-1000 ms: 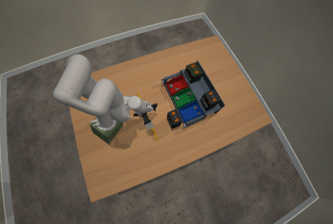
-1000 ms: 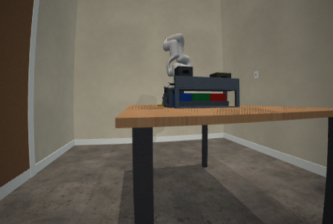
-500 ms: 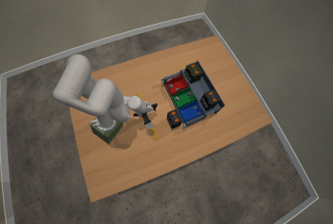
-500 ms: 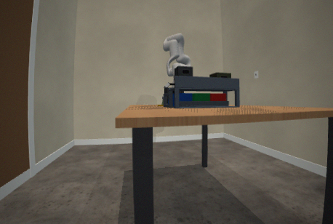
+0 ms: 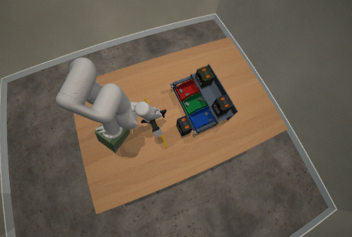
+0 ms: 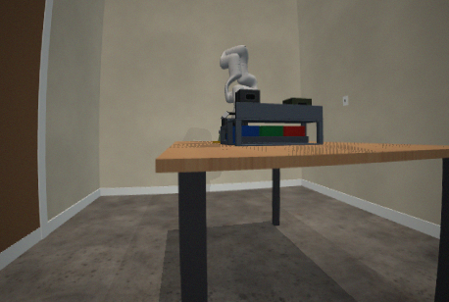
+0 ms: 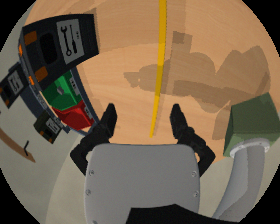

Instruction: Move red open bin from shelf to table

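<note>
The red open bin sits on the lower level of the grey shelf, at one end of the row, with small grey parts in it. The green bin is beside it, and the blue bin is at the other end. All three look level, open fronts towards the arm. My gripper is open and empty above the table, between the arm's base and the shelf, apart from the bins.
A black box stands on the table in front of the blue bin. Two more dark boxes, one green-black and one black, stand on the shelf's top. A yellow strip lies on the table.
</note>
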Available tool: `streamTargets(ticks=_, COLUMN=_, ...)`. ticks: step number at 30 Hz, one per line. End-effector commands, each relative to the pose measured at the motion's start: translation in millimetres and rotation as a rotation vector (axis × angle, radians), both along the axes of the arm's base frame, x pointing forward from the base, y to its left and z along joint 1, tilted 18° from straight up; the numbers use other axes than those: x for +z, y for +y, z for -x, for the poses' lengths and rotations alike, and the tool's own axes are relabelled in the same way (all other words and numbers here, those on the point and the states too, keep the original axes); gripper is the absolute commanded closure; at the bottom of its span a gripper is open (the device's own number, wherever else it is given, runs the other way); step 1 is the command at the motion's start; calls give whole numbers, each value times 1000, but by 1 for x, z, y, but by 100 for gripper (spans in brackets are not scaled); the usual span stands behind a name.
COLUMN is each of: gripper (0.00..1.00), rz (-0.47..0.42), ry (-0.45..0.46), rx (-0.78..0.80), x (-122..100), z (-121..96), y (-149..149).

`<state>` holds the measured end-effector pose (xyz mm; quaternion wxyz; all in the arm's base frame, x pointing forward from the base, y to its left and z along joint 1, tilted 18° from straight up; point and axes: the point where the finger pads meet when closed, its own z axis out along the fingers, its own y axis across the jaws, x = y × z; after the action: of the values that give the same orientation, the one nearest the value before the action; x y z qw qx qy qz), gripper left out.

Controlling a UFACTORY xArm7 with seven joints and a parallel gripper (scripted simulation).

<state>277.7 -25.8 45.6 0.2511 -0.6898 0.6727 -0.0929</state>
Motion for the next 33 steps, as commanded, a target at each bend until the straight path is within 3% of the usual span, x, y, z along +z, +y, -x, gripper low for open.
streamTargets(ticks=1, gripper=0, rz=55, ry=236, rx=28, x=49, z=23, y=-7)
streamTargets(ticks=11, gripper=0, rz=55, ry=236, rx=28, x=49, z=23, y=-7)
streamTargets(ticks=12, gripper=0, rz=12, ry=46, rx=5, x=10, z=4, y=-2)
streamTargets(ticks=16, gripper=0, rz=55, ry=236, rx=28, x=49, z=23, y=-7)
streamTargets(ticks=28, gripper=0, rz=55, ry=236, rx=28, x=49, z=23, y=-7)
streamTargets(ticks=29, gripper=0, rz=12, ry=46, rx=5, x=10, z=4, y=-2)
streamTargets(ticks=33, gripper=0, rz=55, ry=236, rx=28, x=49, z=24, y=-7)
